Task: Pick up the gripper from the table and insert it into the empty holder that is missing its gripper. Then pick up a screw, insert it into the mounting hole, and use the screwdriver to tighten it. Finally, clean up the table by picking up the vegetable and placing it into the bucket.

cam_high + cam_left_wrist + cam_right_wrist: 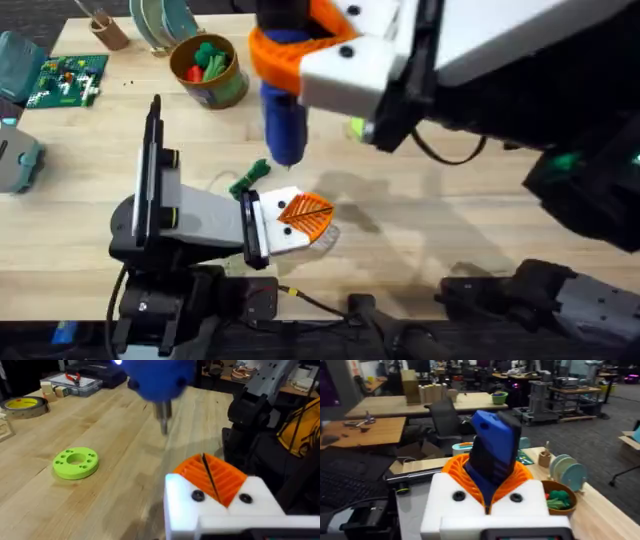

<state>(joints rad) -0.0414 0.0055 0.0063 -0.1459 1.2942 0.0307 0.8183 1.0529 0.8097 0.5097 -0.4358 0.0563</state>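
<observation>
The right gripper is clamped on the screwdriver, whose smooth blue plastic body sits squeezed between the orange ribbed pads set in white angular mounts. From the overhead the screwdriver hangs point down, its thin metal bit in the air just above the wooden table and a little beyond the left gripper. That left gripper has its two orange ribbed pads pressed together, nothing between them, a black screw head showing in each white holder.

Just beside the left gripper's fingertips lies the vegetable, slender and dark green, not yet cleared. Farther off, past the screwdriver, stands the bucket, a round can with an orange-brown rim, already holding red and green toy pieces. The lime green ring disc, flat and holed, lies off to one side.

The likely trouble: the bit is thin and the screw head small, so a slight tilt could make it skid off the smooth white plastic. A loose pinch on the round body could also let the tool twist.
</observation>
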